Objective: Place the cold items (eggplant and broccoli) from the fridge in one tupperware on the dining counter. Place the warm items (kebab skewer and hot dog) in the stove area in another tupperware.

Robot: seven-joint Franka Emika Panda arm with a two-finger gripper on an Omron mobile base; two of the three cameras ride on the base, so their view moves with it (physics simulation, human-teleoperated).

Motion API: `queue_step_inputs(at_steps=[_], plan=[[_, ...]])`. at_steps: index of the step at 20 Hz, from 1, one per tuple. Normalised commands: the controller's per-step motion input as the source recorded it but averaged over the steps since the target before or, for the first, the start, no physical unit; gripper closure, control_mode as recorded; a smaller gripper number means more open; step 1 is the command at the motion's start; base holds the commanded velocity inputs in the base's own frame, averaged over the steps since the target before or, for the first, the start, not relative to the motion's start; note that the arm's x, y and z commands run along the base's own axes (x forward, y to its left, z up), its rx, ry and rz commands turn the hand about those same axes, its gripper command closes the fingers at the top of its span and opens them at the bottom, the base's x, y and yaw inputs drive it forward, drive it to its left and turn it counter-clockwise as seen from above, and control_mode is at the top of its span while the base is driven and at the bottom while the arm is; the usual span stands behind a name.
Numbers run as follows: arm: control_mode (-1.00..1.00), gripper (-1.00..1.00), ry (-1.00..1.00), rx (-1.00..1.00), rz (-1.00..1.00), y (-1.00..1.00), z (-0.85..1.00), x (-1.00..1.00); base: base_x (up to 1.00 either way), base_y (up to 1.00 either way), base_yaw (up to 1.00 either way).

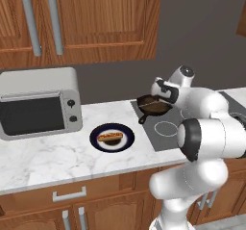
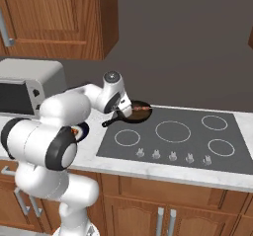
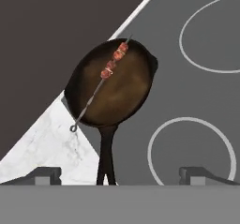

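Note:
A kebab skewer [image 3: 110,70] with red meat chunks lies across a dark frying pan [image 3: 112,85] at the back left corner of the stovetop [image 2: 173,131]. My gripper [image 3: 119,175] hovers open just above the pan's handle side, its fingertips [image 3: 47,174] spread wide with nothing between them. From the left base view the hand [image 1: 162,94] sits right over the pan [image 1: 153,106]. A hot dog [image 1: 110,137] rests on a dark blue plate [image 1: 126,142] on the marble counter left of the stove. The eggplant, broccoli and tupperware are out of view.
A silver microwave [image 1: 38,101] stands at the counter's left end. Wooden wall cabinets [image 1: 77,17] hang above it. Stove knobs [image 2: 173,156] line the stovetop's front edge, and several burner rings [image 2: 173,130] lie to the pan's right.

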Motion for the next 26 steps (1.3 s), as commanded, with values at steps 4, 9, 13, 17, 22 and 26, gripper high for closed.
queue_step_inputs(at_steps=[4, 9, 13, 17, 22, 26], plan=[[-1.00, -1.00, 0.12, 0.08, -0.08, -0.07, -0.22, 0.42, 0.00, 0.00, 0.00], [-1.00, -1.00, 0.04, 0.06, -0.04, -0.23, -0.20, 0.46, 0.00, 0.00, 0.00], [-1.00, -1.00, 0.10, 0.01, -0.02, -0.15, -0.52, 0.22, 0.00, 0.00, 0.00], [-1.00, -1.00, 0.02, 0.00, -0.01, 0.00, -0.15, 0.46, 0.00, 0.00, 0.00], [-1.00, -1.00, 0.05, 0.01, 0.00, 0.00, -0.14, 0.61, 0.00, 0.00, 0.00], [-1.00, -1.00, 0.11, 0.03, 0.00, 0.00, -0.29, 0.51, 0.00, 0.00, 0.00]])
